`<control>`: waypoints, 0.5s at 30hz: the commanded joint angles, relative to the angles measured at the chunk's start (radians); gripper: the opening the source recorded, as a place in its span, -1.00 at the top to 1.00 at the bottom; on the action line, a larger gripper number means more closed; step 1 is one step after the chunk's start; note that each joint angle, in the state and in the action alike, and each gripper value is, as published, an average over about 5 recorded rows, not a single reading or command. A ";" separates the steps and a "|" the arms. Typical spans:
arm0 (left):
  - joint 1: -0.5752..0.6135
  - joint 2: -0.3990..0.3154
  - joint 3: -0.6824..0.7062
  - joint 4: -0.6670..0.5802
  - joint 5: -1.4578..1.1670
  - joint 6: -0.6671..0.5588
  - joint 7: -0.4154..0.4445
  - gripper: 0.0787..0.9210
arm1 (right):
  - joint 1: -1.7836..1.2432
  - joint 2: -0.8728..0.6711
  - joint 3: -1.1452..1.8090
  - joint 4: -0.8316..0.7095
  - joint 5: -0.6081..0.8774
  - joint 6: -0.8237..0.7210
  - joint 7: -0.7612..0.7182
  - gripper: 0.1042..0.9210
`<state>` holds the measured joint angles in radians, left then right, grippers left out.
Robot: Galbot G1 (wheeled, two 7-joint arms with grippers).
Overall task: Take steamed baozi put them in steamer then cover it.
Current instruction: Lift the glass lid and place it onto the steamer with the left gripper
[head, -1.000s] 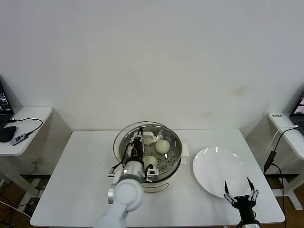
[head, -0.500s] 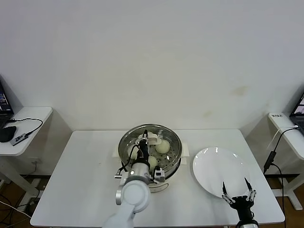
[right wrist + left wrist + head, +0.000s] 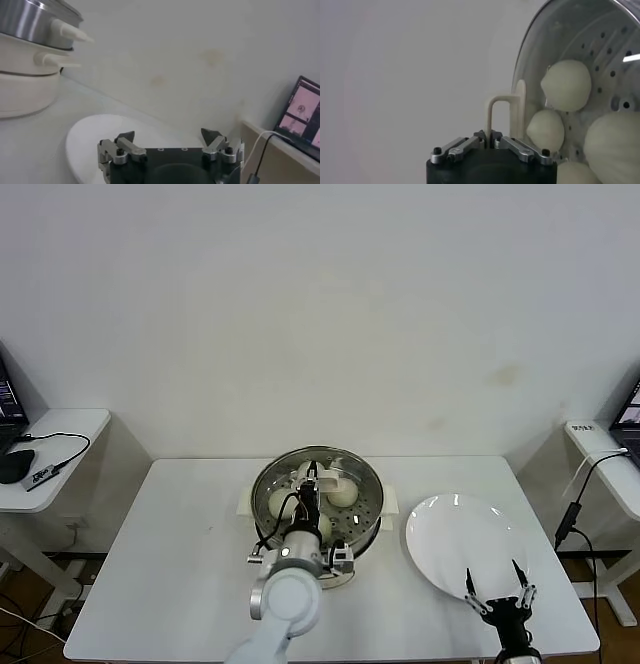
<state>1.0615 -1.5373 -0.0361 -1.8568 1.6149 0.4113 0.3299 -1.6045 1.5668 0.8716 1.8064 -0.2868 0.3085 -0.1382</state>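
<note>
- Left tool (image 3: 489, 137) clamped on the cover (image 3: 318, 486) handle over the steamer (image 3: 366, 522); seemingly seated.
- Right tool (image 3: 169, 141), fingers apart, waits by the plate (image 3: 465, 539).

white table (image 3: 170, 564), plain wall (image 3: 320, 314), side desks (image 3: 55, 459)

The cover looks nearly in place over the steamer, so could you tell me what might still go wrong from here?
The left gripper is shut on only the thin bar handle of the cover, so the glass could swing or slip. If lowered off-centre, its rim may catch the edge of the steamer or press a baozi.
</note>
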 commanded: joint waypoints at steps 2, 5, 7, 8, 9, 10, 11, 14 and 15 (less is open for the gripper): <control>-0.004 -0.004 -0.008 0.013 0.018 -0.008 -0.011 0.85 | -0.003 -0.001 -0.001 0.001 0.000 0.003 0.000 -0.76; -0.006 -0.003 -0.013 0.014 0.018 -0.010 -0.011 0.85 | -0.003 -0.001 -0.001 0.001 0.000 0.004 0.000 -0.76; -0.006 -0.003 -0.014 0.015 0.016 -0.011 -0.011 0.85 | -0.003 -0.001 -0.001 0.001 -0.001 0.004 0.000 -0.76; -0.006 -0.003 -0.014 0.015 0.015 -0.012 -0.012 0.85 | -0.003 -0.001 -0.002 0.001 -0.001 0.004 0.000 -0.76; -0.006 -0.004 -0.015 0.016 0.015 -0.012 -0.012 0.85 | -0.003 0.000 -0.003 0.001 -0.002 0.004 -0.001 -0.76; -0.005 -0.005 -0.015 0.016 0.015 -0.013 -0.013 0.85 | -0.003 0.000 -0.003 0.002 -0.002 0.004 -0.001 -0.76; -0.005 -0.007 -0.015 0.016 0.015 -0.013 -0.014 0.85 | -0.003 0.001 -0.004 0.003 -0.003 0.004 -0.001 -0.76; -0.004 -0.009 -0.016 0.018 0.013 -0.014 -0.016 0.85 | -0.004 0.002 -0.006 0.004 -0.004 0.004 -0.002 -0.76; -0.004 -0.009 -0.016 0.019 0.013 -0.015 -0.017 0.85 | -0.004 0.002 -0.006 0.004 -0.004 0.004 -0.002 -0.76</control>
<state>1.0573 -1.5435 -0.0498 -1.8411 1.6267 0.3985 0.3172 -1.6081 1.5679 0.8663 1.8085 -0.2903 0.3124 -0.1394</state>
